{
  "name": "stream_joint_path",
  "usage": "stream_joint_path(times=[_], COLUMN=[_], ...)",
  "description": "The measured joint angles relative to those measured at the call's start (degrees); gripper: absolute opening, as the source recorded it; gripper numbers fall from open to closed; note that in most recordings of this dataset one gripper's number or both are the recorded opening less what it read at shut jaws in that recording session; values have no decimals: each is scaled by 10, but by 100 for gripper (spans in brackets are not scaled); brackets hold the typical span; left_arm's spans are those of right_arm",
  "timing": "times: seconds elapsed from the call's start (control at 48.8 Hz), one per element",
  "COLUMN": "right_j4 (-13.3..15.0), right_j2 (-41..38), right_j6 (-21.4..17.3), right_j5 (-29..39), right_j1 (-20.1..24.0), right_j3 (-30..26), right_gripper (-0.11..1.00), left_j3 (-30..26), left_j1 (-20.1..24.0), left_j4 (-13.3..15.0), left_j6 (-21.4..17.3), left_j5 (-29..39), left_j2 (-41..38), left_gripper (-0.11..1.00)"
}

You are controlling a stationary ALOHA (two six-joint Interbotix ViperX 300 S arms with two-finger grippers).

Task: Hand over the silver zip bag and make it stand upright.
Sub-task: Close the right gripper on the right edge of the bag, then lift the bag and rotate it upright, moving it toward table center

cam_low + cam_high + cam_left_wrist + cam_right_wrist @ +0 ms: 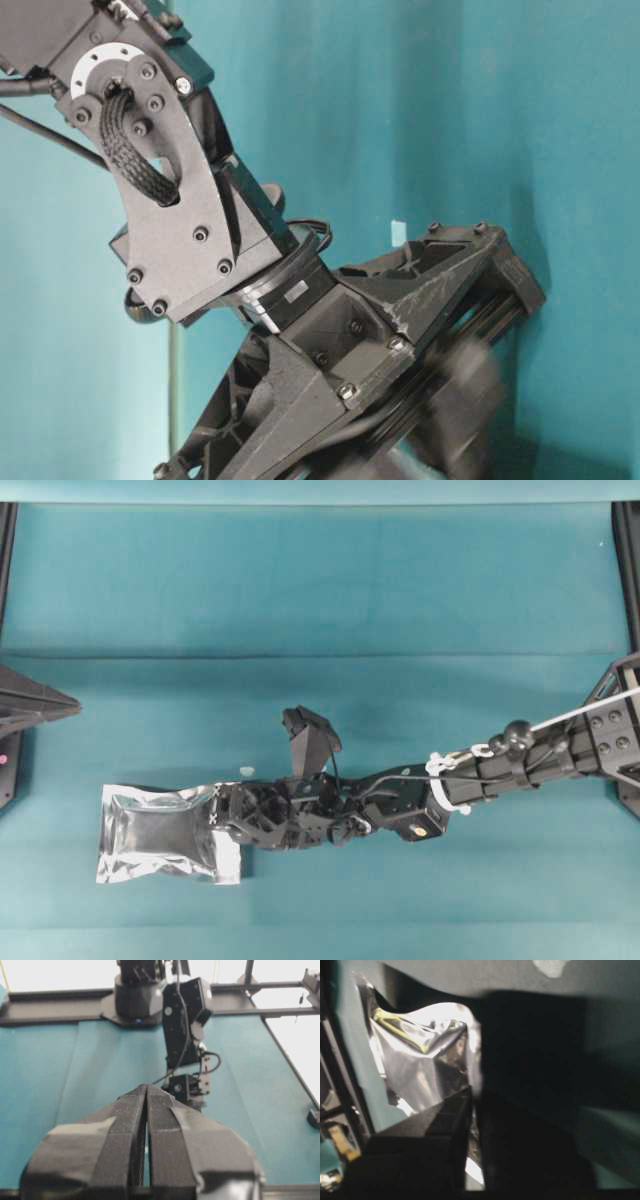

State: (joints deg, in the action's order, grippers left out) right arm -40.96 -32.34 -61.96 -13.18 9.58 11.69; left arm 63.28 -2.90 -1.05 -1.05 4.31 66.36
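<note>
My overhead view is evenly bright; my right wrist view is dim and blurred, glare whitening the crinkled silver foil pouch.

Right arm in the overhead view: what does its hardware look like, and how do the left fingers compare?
The right arm is matte black with bolted brackets, a white clip on its forearm, a white cord running off to the right, and a thin black cable looped near the right gripper. The left gripper has black fingers wrapped in dull tape.

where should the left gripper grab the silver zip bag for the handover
Best guess: the free short edge of the silver zip bag, coming from the overhead view's left. The right gripper pinches the opposite end, so that sealed edge is flat, exposed and clear of its fingers. The left gripper is shut, so open first.
</note>
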Motion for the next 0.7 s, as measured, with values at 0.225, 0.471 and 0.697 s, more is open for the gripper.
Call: stream_joint_path(times=[0.225,0.471,0.697], right_j4=[9,16,24], right_j2=[11,46,86], right_j6=[49,154,278], right_j5=[-4,96,250], right_j1=[-3,-31,-66], right_j3=[0,-7,-40], right_gripper=[1,1,1], left_j3=[0,0,0], left_j1=[0,0,0], left_j4=[0,0,0], left_j6=[0,2,7], left_j5=[0,0,0], left_j2=[3,4,8], left_gripper=[0,0,0])
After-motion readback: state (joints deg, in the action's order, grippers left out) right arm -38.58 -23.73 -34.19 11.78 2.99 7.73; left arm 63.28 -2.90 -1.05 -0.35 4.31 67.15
